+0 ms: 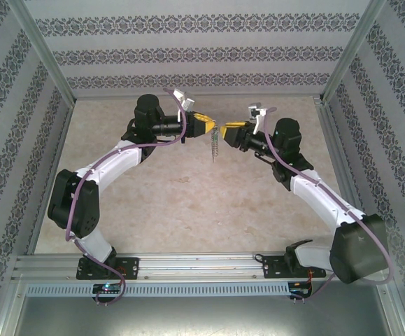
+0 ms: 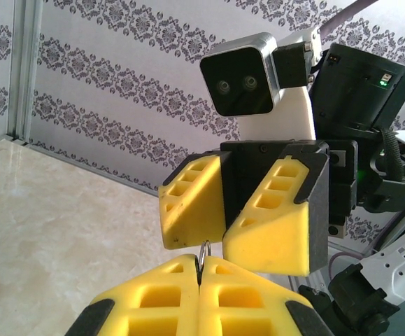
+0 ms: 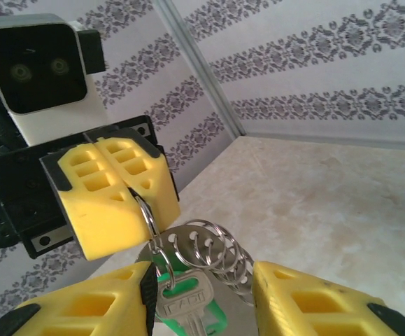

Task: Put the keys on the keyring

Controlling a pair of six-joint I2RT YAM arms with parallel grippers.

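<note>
Up at the 12 o'clock end of the table [image 1: 188, 210] the two arms meet nose to nose in the air. The left gripper [image 1: 208, 127] points in from 9 o'clock with its yellow fingers clenched tight. The thin wire loop of the keyring [image 3: 145, 212] is pinched in the seam between them, and through the left wrist camera that loop pokes up just above the closed tips. From overhead the keyring hangs straight down toward 6 o'clock from those tips, a thin dark streak clear of the tabletop. Close up from the right wrist, a bunch of overlapping split rings [image 3: 209, 246] dangles at 5 o'clock of the pinched loop. A key [image 3: 185, 304] with a silver head and green plastic edging hangs at 6 o'clock of the bunch. The right gripper [image 1: 229, 129], pointing in from 3 o'clock, has its fingers parted, one on each side of the key. There is a clear gap between the key and the finger at 3 o'clock. Whether the finger at 9 o'clock touches the key I cannot tell.
</note>
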